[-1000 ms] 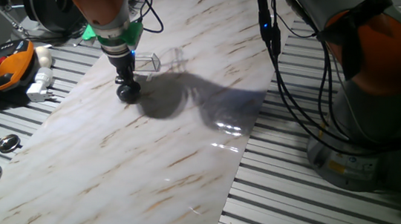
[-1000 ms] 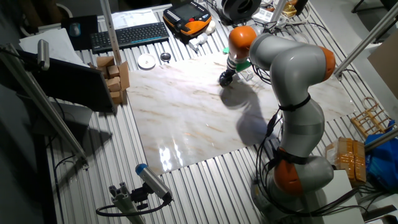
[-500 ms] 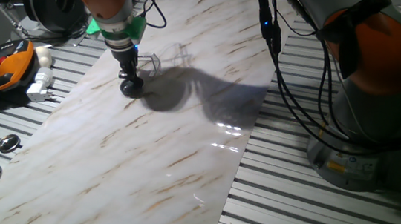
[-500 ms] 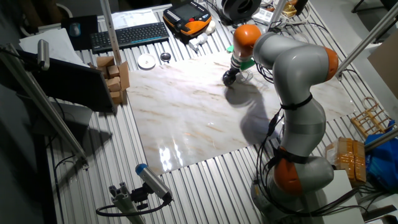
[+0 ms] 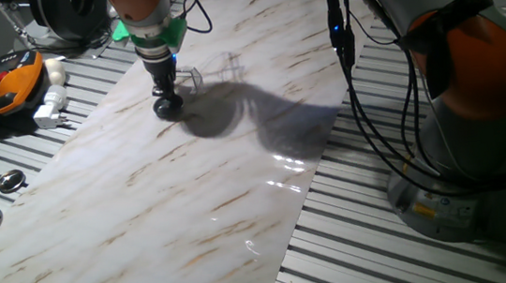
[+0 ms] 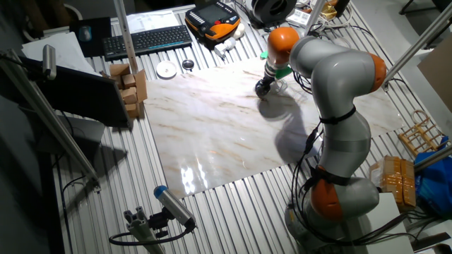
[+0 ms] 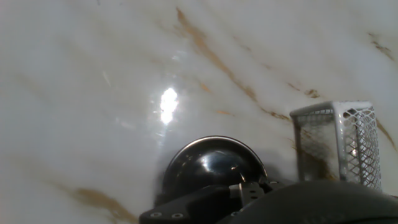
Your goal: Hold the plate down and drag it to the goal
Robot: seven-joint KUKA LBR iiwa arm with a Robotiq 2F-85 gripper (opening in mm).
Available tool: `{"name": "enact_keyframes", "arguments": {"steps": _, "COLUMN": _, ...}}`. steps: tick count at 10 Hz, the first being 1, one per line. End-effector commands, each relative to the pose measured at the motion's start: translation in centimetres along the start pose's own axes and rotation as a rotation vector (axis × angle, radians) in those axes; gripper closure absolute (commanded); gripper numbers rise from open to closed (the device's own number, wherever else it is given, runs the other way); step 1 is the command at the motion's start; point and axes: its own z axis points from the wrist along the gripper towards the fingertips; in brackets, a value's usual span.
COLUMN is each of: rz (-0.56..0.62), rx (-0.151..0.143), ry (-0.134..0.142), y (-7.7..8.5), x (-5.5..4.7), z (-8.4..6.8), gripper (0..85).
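Plate (image 7: 210, 167): small shiny metal dish, likely light, rigid and slippery on marble, pinned from above by gripper (image 5: 168, 104) (fingers fully shut), just beside clear goal (image 5: 188, 78); press centre.

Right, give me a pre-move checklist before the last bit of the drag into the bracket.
1. Gripper down on the plate: ok, the tool sits over the dish on the marble.
2. Plate flat on the table: ok, no tilt visible.
3. Plate inside the goal: not ok, the bracket stands beside it, apart.
4. Path to the goal free: ok, only bare marble between them in the hand view.
5. Firm downward contact: cannot tell.
6. Finger state: fully shut.
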Motion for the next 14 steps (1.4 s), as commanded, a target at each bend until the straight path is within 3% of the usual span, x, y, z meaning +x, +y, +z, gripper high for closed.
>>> {"name": "enact_keyframes", "arguments": {"steps": 1, "rz": 0.000, "rx": 0.000, "ry": 0.000, "y": 0.0, "x": 0.0, "z": 0.0, "gripper": 85.0}}
{"name": "enact_keyframes", "arguments": {"steps": 4, "rz": 0.045, "rx": -0.022, "ry": 0.033, "y": 0.3, "x": -0.1, "z": -0.9, "gripper": 85.0}}
{"name": "enact_keyframes", "arguments": {"steps": 5, "rz": 0.071, "rx": -0.043, "ry": 0.039, "y": 0.7, "x": -0.2, "z": -1.3, "gripper": 85.0}}
{"name": "enact_keyframes", "arguments": {"steps": 9, "rz": 0.163, "rx": -0.056, "ry": 0.057, "y": 4.1, "x": -0.4, "z": -2.3, "gripper": 85.0}}
{"name": "enact_keyframes", "arguments": {"steps": 14, "rz": 0.271, "rx": -0.019, "ry": 0.080, "y": 7.5, "x": -0.1, "z": -2.8, "gripper": 85.0}}
